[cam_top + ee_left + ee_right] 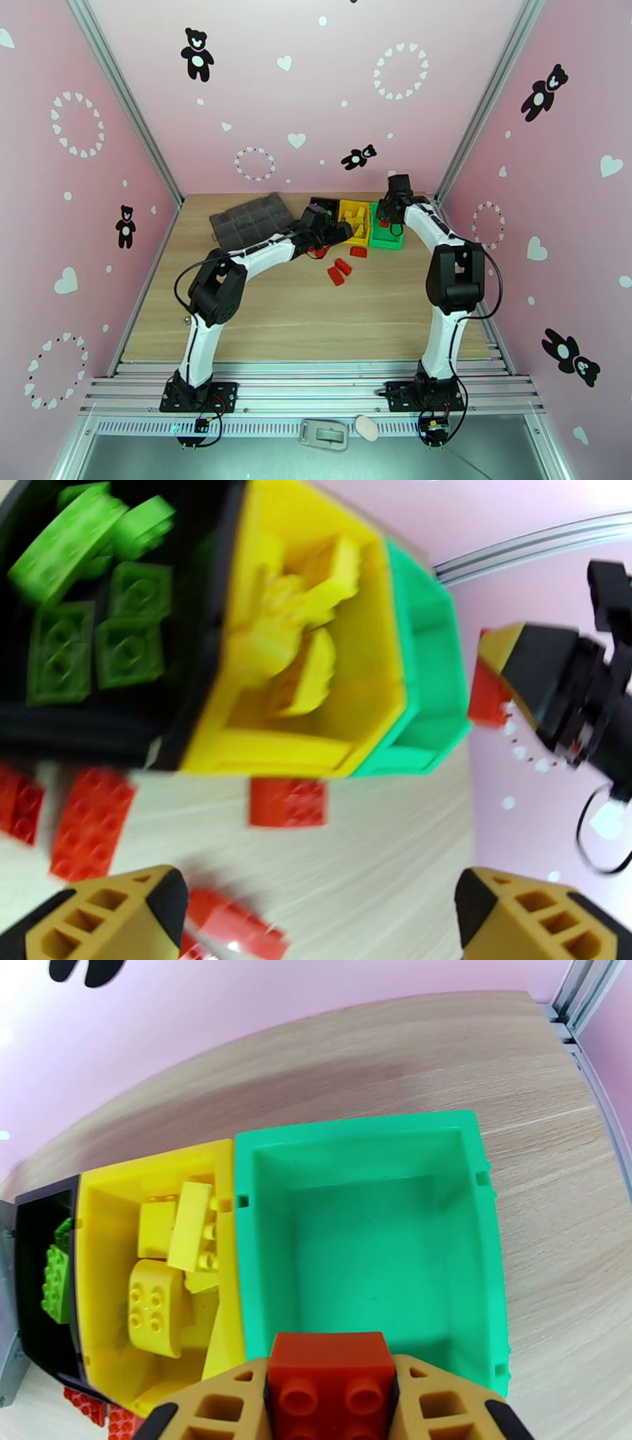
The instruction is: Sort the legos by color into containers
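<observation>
The right tool (332,1402) is closed narrowly on a red brick (330,1374), pinched between its two fingers with the studs facing up. Just ahead of and below its fingertips lies the green bin (474,1197), whose floor is bare. We judge that this brick is about to be the first one in it.

To the left of that tool, touching the green bin, sits the yellow bin (158,1165), which holds a loose pile of yellow bricks (158,1307). Further left again is the black bin (31,1197), with green bricks (54,1280) inside. We see no yellow or green pieces on the table (316,316), so we take those two colours to be finished.

The left tool (316,914) stands wide, with nothing between its fingers. It hangs low over the table on the near side of the bins. Several red bricks (91,823) lie loose there, one just ahead of its fingertips near the front of the yellow bin, and others off to its left and beneath it.

We judge the task well past halfway. What is left is the red: the one held by the right tool needs dropping, and the handful around the left tool needs picking up and carrying across to the green bin.
</observation>
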